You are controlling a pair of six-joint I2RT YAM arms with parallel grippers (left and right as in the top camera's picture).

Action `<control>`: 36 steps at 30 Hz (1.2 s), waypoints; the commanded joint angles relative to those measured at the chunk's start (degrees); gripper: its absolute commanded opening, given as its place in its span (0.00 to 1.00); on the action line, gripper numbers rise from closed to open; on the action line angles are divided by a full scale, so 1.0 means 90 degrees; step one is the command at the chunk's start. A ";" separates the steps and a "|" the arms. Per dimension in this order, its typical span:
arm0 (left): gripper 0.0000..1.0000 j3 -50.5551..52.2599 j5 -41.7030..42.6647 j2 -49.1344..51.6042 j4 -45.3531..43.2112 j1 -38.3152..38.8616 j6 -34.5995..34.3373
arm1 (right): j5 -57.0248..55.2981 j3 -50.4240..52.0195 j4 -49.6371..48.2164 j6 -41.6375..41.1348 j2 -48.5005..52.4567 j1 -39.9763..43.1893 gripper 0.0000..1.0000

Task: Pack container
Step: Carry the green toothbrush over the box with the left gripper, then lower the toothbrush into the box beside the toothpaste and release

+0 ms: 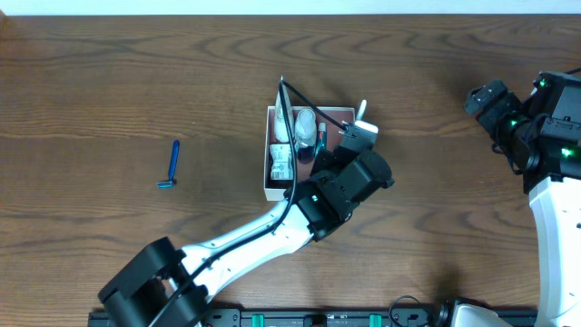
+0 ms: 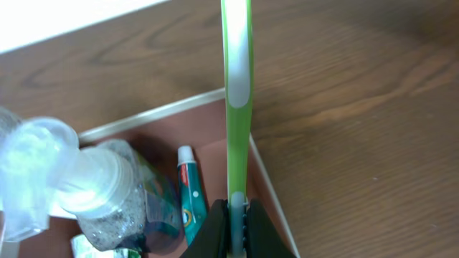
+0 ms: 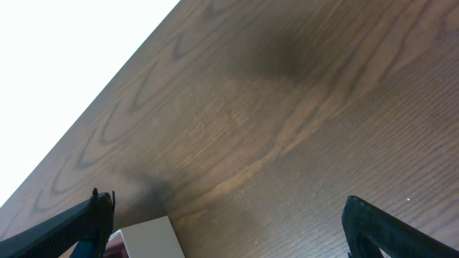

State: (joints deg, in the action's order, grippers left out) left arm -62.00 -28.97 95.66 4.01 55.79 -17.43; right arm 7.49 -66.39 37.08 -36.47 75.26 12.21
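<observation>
The container (image 1: pixel 270 136), a shallow white-walled box with a reddish-brown floor, sits mid-table. My left gripper (image 1: pixel 356 136) hovers over its right side, shut on a green toothbrush (image 2: pixel 237 86) whose white head (image 1: pixel 361 109) points toward the far edge. In the left wrist view the jaws (image 2: pixel 237 218) pinch the handle just inside the box's right wall (image 2: pixel 267 186). A clear pump bottle (image 2: pixel 93 193) and a small toothpaste tube (image 2: pixel 189 192) lie inside. My right gripper (image 1: pixel 486 98) is open and empty at the far right, well away from the box.
A blue razor (image 1: pixel 171 166) lies on the wooden table to the left of the box. A labelled bottle (image 1: pixel 281 163) rests by the box's left wall. In the right wrist view a white corner of the box (image 3: pixel 147 236) shows between the spread fingers (image 3: pixel 380 229).
</observation>
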 commanded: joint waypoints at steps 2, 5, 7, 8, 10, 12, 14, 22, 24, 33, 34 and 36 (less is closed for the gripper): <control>0.06 -0.0070 -0.0187 0.0253 -0.0027 -0.0194 -0.0695 | -0.0049 -0.0039 0.0002 0.0034 -0.0034 0.0017 0.99; 0.06 -0.0068 -0.0160 0.0376 -0.0027 -0.0228 -0.0967 | -0.0049 -0.0039 0.0002 0.0034 -0.0034 0.0017 0.99; 0.06 -0.0068 -0.0134 0.0427 -0.0029 -0.0228 -0.1039 | -0.0049 -0.0039 0.0002 0.0034 -0.0034 0.0017 0.99; 0.06 -0.0066 -0.0114 0.0449 -0.0029 -0.0228 -0.1069 | -0.0049 -0.0039 0.0002 0.0034 -0.0034 0.0017 0.99; 0.06 -0.0066 -0.0117 0.0483 -0.0027 -0.0228 -0.1154 | -0.0049 -0.0039 0.0002 0.0034 -0.0034 0.0017 0.99; 0.06 -0.0066 -0.0114 0.0515 -0.0029 -0.0228 -0.1209 | -0.0049 -0.0039 0.0002 0.0034 -0.0034 0.0017 0.99; 0.06 -0.0066 -0.0114 0.0549 -0.0027 -0.0228 -0.1319 | -0.0049 -0.0039 0.0002 0.0034 -0.0034 0.0017 0.99; 0.06 -0.0066 0.0153 0.0792 -0.0027 -0.0228 -0.1627 | -0.0049 -0.0039 0.0002 0.0034 -0.0034 0.0017 0.99; 0.06 -0.0066 0.0153 0.0816 -0.0024 -0.0228 -0.1625 | -0.0049 -0.0039 0.0002 0.0034 -0.0034 0.0017 0.99; 0.16 -0.0066 0.0143 0.0816 -0.0036 -0.0228 -0.1617 | -0.0049 -0.0039 0.0002 0.0034 -0.0034 0.0017 0.99; 0.17 -0.0066 0.0143 0.0816 -0.0053 -0.0233 -0.1588 | -0.0049 -0.0039 0.0002 0.0034 -0.0034 0.0017 0.99; 0.17 -0.0066 0.0143 0.0814 -0.0080 -0.0236 -0.1469 | -0.0049 -0.0039 0.0002 0.0034 -0.0034 0.0017 0.99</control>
State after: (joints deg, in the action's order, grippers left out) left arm -62.00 -27.33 102.37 3.66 53.84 -31.48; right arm 7.46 -66.39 37.06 -36.47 75.26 12.19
